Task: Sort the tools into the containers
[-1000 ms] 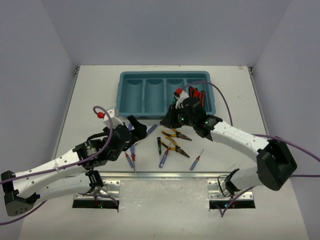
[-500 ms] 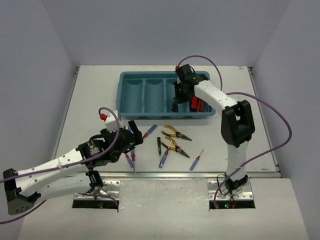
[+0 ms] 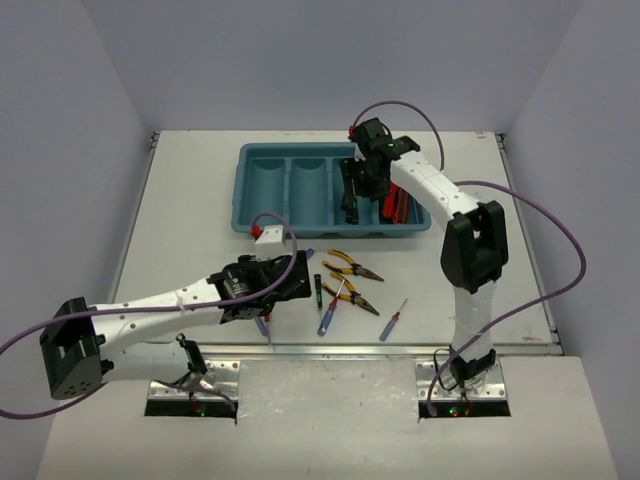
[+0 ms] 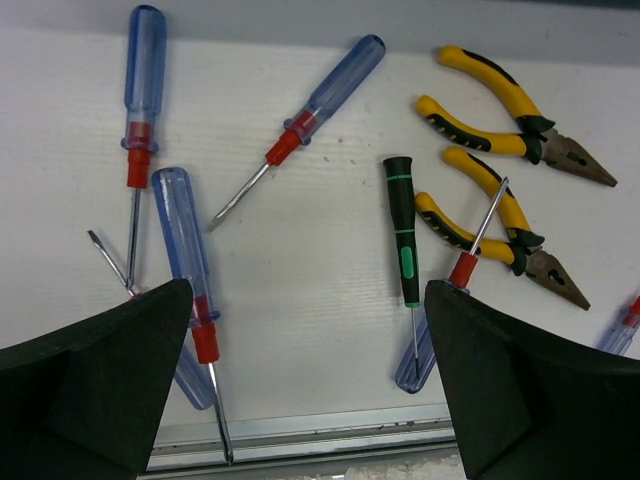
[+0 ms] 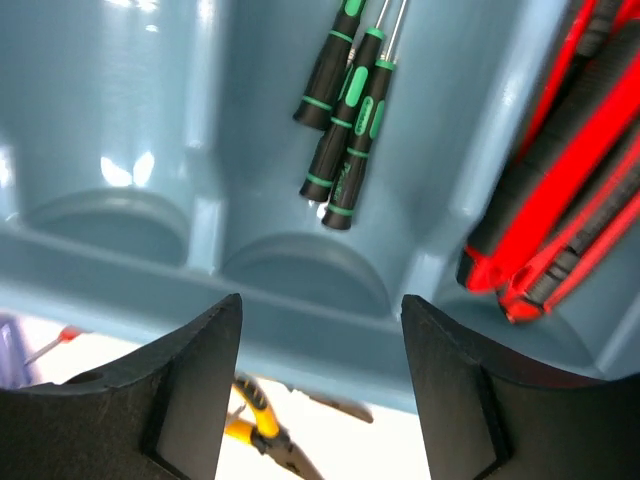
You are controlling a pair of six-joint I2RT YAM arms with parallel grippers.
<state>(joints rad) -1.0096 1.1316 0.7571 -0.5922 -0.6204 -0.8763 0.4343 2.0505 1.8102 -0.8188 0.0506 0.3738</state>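
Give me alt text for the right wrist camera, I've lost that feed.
Three black-and-green screwdrivers lie together in one compartment of the teal tray, with red-and-black utility knives in the next compartment. The right gripper hangs open above, empty; yellow pliers lie outside it.

L gripper [image 4: 310, 400] fingers were spread wide over the table [image 4: 310, 300]. A bare strip ran betw. the blue-handled screwdrivers [image 4: 185, 250] by one finger and the black-green screwdriver [image 4: 403, 230] by the other. Pliers [image 4: 490, 215] crowded the far side, w/ a blue-red screwdriver [image 4: 463, 270] lying across them. R gripper [image 5: 318, 390] hung over the tray [image 5: 300, 310] near wall. 3rd compartment was part-filled w/ green-banded screwdrivers [image 5: 345, 120], 4th packed w/ knives [image 5: 560, 210]. The two L compartments [image 3: 266, 190] offered open room.
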